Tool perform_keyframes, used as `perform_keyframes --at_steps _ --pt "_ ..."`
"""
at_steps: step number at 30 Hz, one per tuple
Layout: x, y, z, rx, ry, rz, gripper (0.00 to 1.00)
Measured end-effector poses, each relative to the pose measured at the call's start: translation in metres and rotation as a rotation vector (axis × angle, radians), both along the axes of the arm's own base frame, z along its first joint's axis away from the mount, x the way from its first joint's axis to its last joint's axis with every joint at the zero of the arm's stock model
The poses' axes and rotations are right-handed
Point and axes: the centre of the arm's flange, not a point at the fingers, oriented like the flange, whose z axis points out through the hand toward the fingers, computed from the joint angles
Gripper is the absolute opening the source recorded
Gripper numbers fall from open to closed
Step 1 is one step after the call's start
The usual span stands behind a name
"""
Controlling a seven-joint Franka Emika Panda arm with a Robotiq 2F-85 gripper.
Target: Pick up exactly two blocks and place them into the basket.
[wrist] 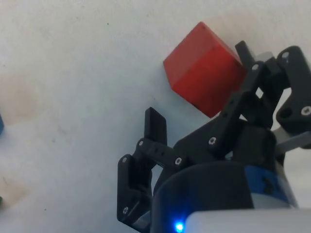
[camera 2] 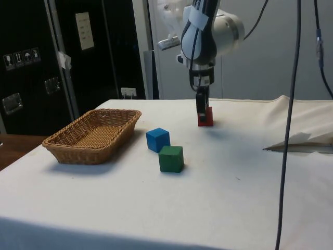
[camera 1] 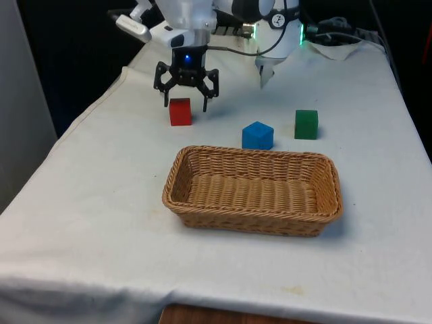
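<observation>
A red block (camera 1: 180, 111) stands on the white cloth at the front view's left, beyond the basket. My gripper (camera 1: 185, 103) hangs low over it, open, one finger on each side of the block without touching it. In the wrist view the red block (wrist: 204, 68) lies between the fingers (wrist: 156, 124), closer to the far one. A blue block (camera 1: 257, 136) and a green block (camera 1: 306, 124) sit further to the front view's right. The wicker basket (camera 1: 253, 152) is empty, in the middle of the table. The side view has my gripper (camera 2: 201, 115) right at the red block (camera 2: 206, 117).
A crumpled fold of cloth (camera 2: 302, 140) lies near the robot's base. Black cables (camera 2: 285, 130) hang down at the side view's right. In that view the blue block (camera 2: 157, 139) and green block (camera 2: 171, 158) lie between the basket (camera 2: 83, 155) and my arm.
</observation>
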Motion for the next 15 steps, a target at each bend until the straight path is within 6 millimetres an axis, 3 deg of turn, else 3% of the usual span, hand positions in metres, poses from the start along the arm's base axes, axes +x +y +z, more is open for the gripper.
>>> perform_keyframes --at_steps 10,11,12,15 --pt "-0.001 0.001 -0.012 -0.025 0.001 -0.001 0.98" --pt "-0.001 0.001 -0.012 -0.024 0.000 -0.001 0.90" --pt "0.000 0.001 -0.011 -0.024 -0.003 -0.001 0.69" --pt "0.000 0.001 -0.010 -0.024 -0.005 -0.002 0.35"
